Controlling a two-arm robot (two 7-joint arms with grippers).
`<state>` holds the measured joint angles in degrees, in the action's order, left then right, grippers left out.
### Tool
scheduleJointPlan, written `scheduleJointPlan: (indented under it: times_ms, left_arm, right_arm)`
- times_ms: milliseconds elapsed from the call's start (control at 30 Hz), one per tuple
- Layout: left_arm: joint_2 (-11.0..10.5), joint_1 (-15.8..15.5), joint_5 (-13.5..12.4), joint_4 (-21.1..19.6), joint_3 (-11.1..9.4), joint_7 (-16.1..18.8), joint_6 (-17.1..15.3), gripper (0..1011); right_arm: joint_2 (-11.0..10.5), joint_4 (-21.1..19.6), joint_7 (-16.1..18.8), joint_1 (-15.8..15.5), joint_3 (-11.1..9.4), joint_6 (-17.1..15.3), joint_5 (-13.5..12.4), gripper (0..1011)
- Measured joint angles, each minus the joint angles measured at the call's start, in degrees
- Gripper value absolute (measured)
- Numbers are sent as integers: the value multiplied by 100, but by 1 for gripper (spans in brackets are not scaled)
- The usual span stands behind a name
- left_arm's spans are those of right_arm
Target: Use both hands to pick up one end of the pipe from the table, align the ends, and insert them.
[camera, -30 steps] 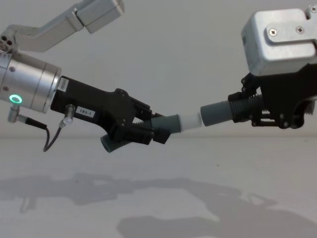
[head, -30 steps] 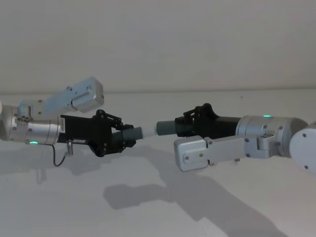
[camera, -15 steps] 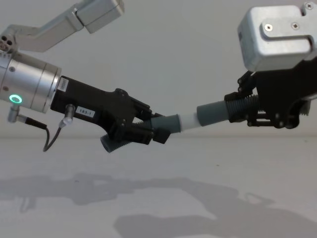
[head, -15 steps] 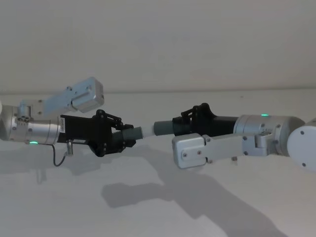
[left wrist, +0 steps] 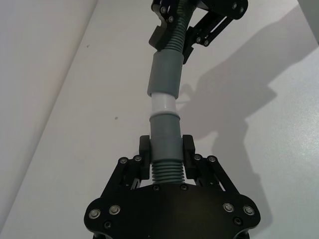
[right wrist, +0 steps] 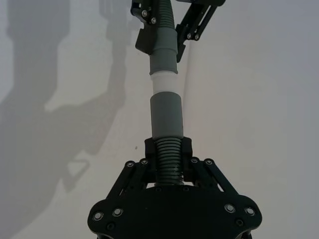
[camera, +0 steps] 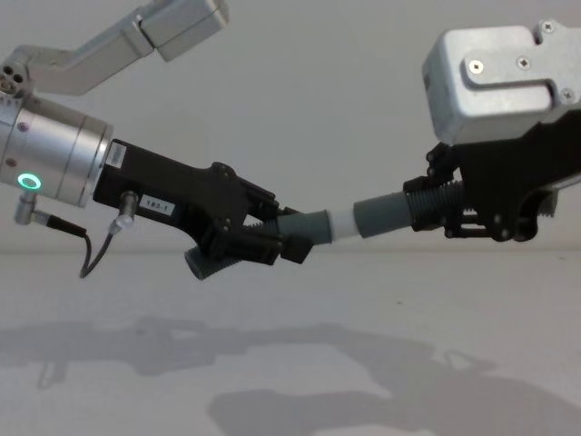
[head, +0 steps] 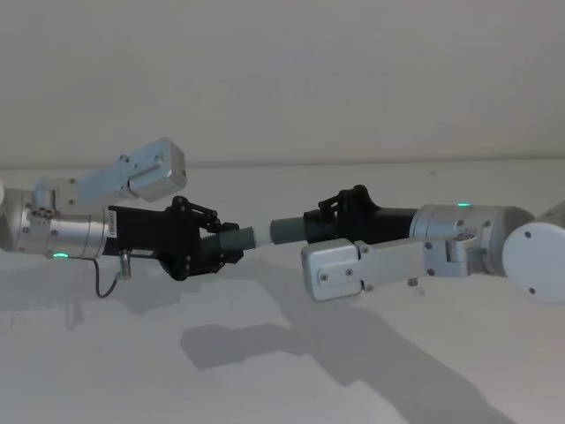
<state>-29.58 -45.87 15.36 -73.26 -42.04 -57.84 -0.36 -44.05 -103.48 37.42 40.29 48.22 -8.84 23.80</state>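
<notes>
The white tip (camera: pixel 340 221) of my left pipe piece (camera: pixel 304 227) sits in the open mouth of my right pipe piece (camera: pixel 383 214), with a short band of white showing between the two grey sleeves. In my left wrist view the same joint runs straight away from me: grey sleeve (left wrist: pixel 164 138), white band (left wrist: pixel 162 105), then the other sleeve (left wrist: pixel 165 72). Both pieces hang in the air well above the white worktop (head: pixel 265 371), meeting between my two arms.

My left claw (camera: pixel 272 238) is clenched on the smooth sleeve of its piece, whose other open end pokes out below the fingers. My right claw (camera: pixel 454 209) is clenched on the ribbed part of the other piece, reaching in from the right side and pointing toward the left one. In the head view the left claw (head: pixel 216 247) and right claw (head: pixel 331 221) face each other almost in line, with the joint slightly bent, and a green ring glows on my left wrist (camera: pixel 29 181). Shadows of both arms lie on the worktop beneath
</notes>
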Motion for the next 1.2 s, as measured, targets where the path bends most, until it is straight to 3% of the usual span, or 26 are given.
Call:
scheduleJointPlan:
  times_ms: [367,1200]
  left_arm:
    - [-4,0,-1,0,0,-1,0,341]
    - [-4,0,-1,0,1,-1,0,341]
  right_arm:
    - [75,93,15,16,31,119,114,255]
    - [168,124,29,-43,-58,185,86,255]
